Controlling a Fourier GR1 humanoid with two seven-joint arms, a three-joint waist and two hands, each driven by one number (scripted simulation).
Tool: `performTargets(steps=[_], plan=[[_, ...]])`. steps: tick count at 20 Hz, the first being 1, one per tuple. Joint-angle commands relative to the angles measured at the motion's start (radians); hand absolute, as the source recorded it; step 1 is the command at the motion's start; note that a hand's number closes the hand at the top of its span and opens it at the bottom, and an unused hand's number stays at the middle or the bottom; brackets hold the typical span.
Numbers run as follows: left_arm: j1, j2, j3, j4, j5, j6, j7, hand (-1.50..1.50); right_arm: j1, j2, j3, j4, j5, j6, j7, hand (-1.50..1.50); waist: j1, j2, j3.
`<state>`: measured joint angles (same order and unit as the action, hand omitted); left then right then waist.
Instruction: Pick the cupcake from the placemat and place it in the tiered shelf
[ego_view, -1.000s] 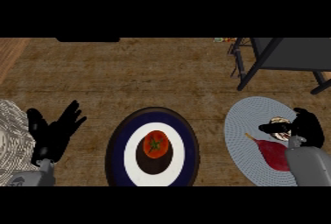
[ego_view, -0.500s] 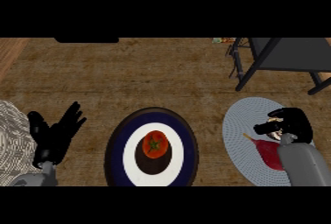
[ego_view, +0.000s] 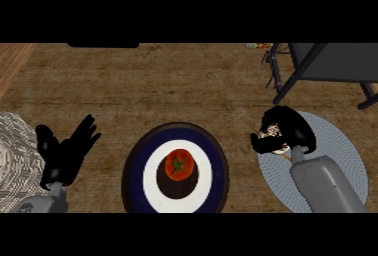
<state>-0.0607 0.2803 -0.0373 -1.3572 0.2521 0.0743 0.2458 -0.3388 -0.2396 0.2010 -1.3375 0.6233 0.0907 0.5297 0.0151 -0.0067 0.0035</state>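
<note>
1. Head view: gripping the cupcake (ego_view: 272, 139) in the right hand (ego_view: 289, 129), with fingers curled round it and hiding most of it, over the left rim of the grey placemat (ego_view: 332, 165).
2. Cannot tell whether lifted clear of the placemat yet.
3. Keep the curl closed and the cupcake upright; raise before travelling.
4. Carry up and right toward the tiered shelf (ego_view: 325, 62), well apart, minding its dark legs.
5. Leave alone the plate (ego_view: 137, 170) with the tomato (ego_view: 179, 164); resting open at lower left with straight fingers, the left hand (ego_view: 65, 155).
</note>
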Motion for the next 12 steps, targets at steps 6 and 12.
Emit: performTargets(steps=[6,12], plan=[[0.026,0.005,0.021,-0.003,-0.005,0.025,0.042,0.00,0.021,-0.117,-0.029,-0.517,-0.105,0.139,-0.057,1.50,-0.046,-0.006,-0.004],[0.054,0.025,0.040,0.012,0.009,-0.029,0.016,0.00,-0.024,-0.208,-0.244,-0.756,-0.217,0.240,0.149,1.50,-0.035,0.000,-0.004]])
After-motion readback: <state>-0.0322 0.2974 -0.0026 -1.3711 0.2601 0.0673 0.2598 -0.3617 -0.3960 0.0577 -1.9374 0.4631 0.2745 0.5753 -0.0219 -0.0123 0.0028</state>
